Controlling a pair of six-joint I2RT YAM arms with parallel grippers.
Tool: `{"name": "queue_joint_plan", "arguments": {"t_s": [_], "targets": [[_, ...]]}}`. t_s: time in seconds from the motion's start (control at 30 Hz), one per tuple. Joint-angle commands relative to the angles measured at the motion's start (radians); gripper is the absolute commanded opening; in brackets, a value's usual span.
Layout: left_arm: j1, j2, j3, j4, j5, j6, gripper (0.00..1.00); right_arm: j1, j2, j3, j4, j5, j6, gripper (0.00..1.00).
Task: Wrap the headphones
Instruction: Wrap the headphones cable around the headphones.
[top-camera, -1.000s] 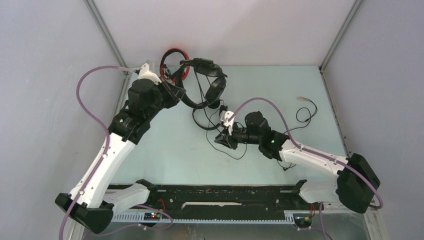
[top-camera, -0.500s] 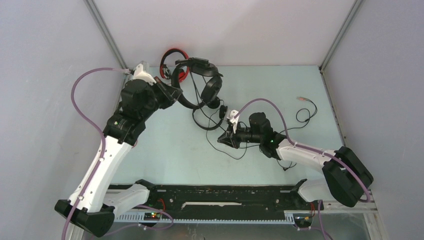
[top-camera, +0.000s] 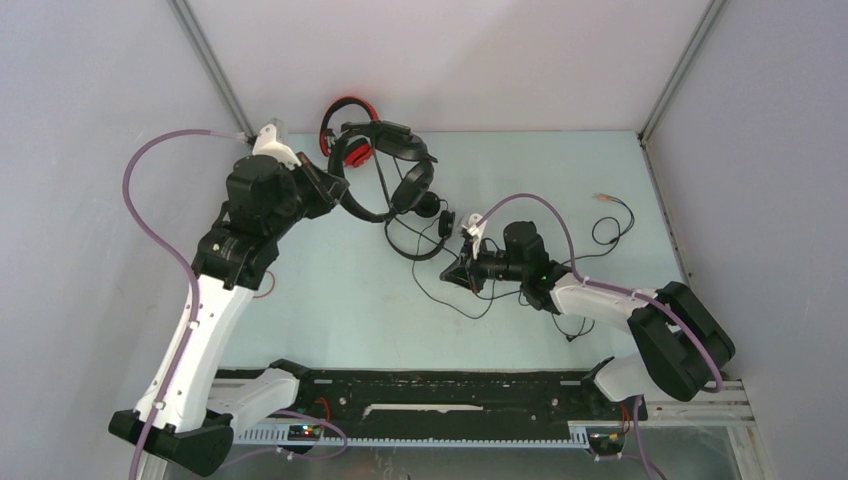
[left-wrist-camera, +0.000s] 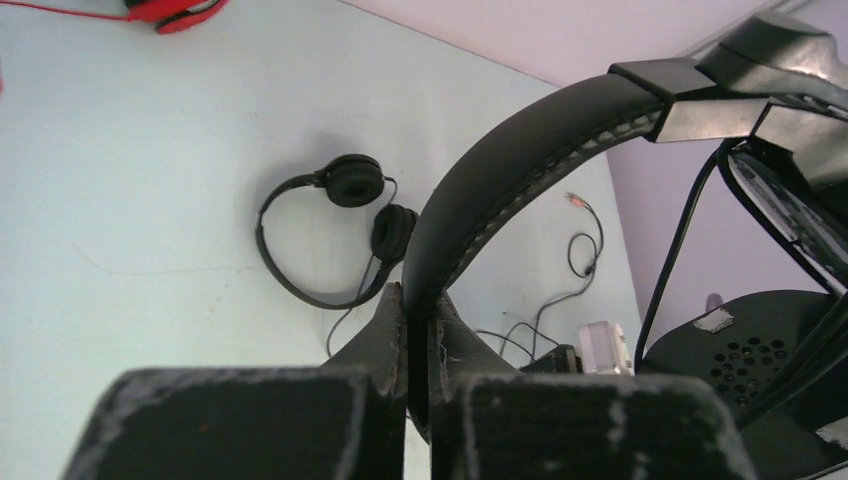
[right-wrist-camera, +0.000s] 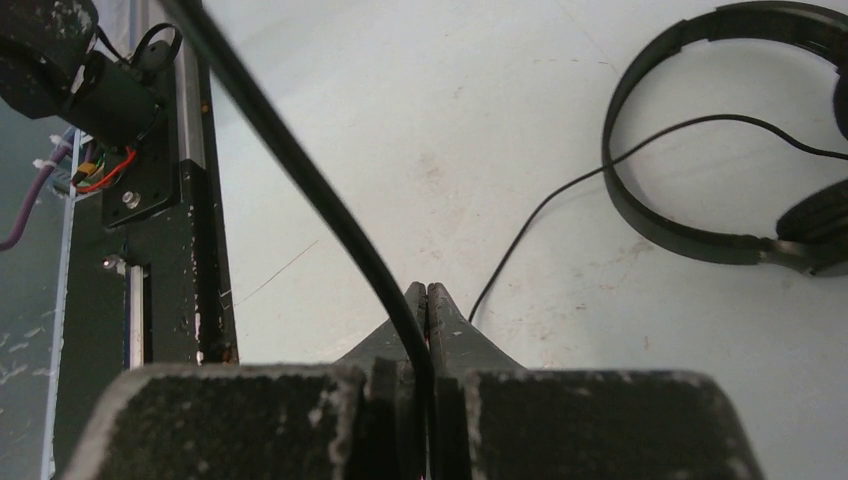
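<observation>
The left claw (left-wrist-camera: 418, 305) pinches the big headset (left-wrist-camera: 520, 150) by its padded, stitched arch; the right claw (right-wrist-camera: 427, 295) pinches a thin round cable (right-wrist-camera: 300, 170) — a slimmer headset (right-wrist-camera: 815, 225) lies beyond it.

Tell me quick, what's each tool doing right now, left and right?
Left tool: closed, holding the black headset by its headband.
Right tool: closed on a thin black cable.

One camera looks down on the whole table (top-camera: 330, 300). Two wrist cameras look from close. All see the small black headphones (left-wrist-camera: 352, 180).
</observation>
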Motion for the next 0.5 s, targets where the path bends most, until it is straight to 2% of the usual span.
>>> {"name": "queue_joint_plan", "arguments": {"t_s": [0.0, 0.1, 0.23, 0.33, 0.47], "targets": [[0.013, -0.016, 0.109, 0.013, -0.076, 0.096, 0.00, -0.032, -0.023, -0.002, 0.032, -0.006, 0.052, 0.00], [0.018, -0.010, 0.134, -0.006, -0.098, 0.119, 0.00, -0.036, -0.021, -0.002, 0.030, 0.001, 0.055, 0.00], [0.018, 0.001, 0.166, -0.027, -0.054, 0.152, 0.00, -0.040, -0.021, -0.002, 0.043, 0.012, 0.068, 0.00], [0.018, 0.012, 0.188, -0.055, 0.022, 0.183, 0.00, -0.047, -0.012, -0.002, 0.071, 0.005, 0.073, 0.08], [0.018, 0.024, 0.233, -0.129, 0.066, 0.195, 0.00, -0.051, 0.045, -0.002, 0.093, -0.081, 0.086, 0.15]]}}
